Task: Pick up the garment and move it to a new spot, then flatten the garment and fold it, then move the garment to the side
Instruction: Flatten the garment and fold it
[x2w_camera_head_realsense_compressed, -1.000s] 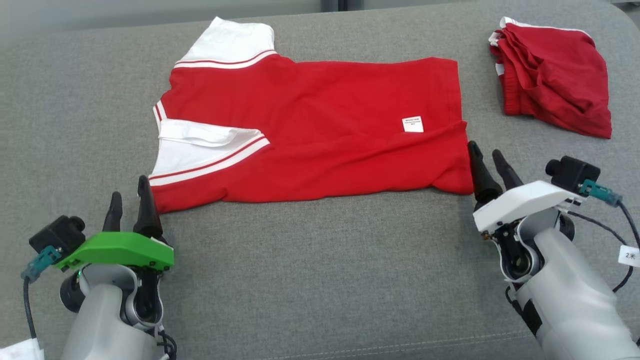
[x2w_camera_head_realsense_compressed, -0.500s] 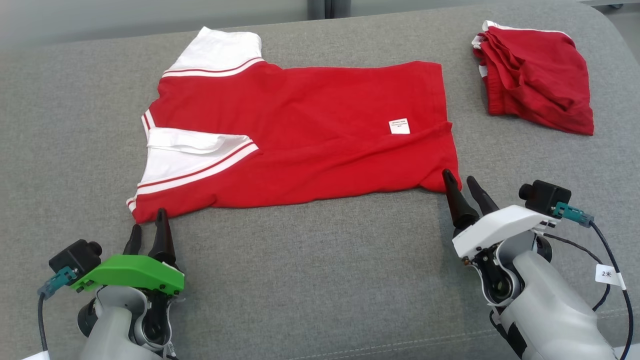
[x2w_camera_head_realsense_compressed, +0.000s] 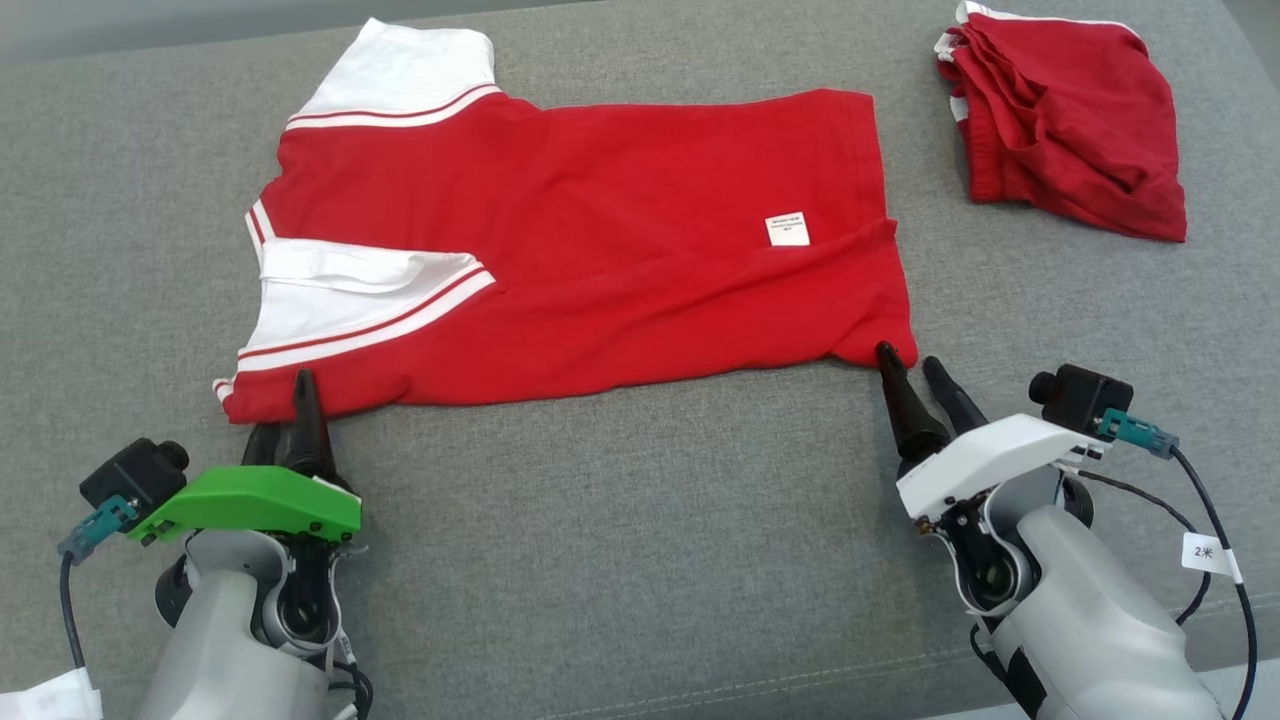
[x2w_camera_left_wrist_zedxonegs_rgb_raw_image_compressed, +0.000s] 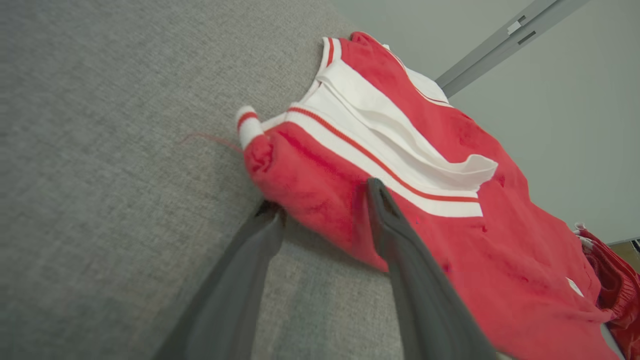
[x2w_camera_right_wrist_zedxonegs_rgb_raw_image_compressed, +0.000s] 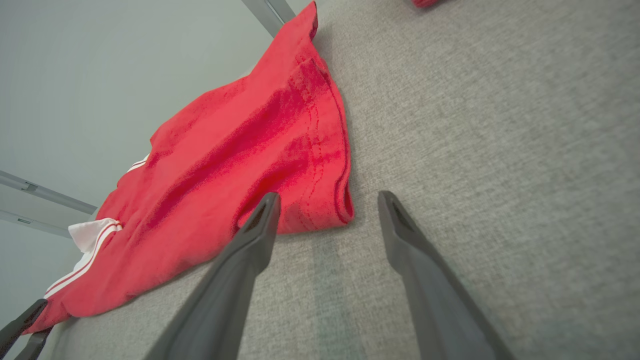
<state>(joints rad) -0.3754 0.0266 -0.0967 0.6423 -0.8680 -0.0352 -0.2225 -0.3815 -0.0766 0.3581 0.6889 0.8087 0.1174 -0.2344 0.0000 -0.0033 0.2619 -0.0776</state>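
Observation:
A red garment with white sleeves and striped trim lies spread flat on the grey cushion. My left gripper is at its near left corner. In the left wrist view the garment has one finger lying on top of the cloth and the other finger at its edge on the cushion, with the left gripper jaws still apart. My right gripper stands open at the near right hem corner. In the right wrist view the right gripper frames that corner of the garment with one finger at the cloth.
A second red garment lies crumpled at the back right of the cushion. Bare grey cushion stretches along the near side between my arms. A white scrap sits at the lower left corner. A pale wall rises behind the cushion.
The head camera has shifted. My left gripper has slid forward over the garment's near left corner and its jaws have narrowed. My right gripper came from beside the hem to its near corner.

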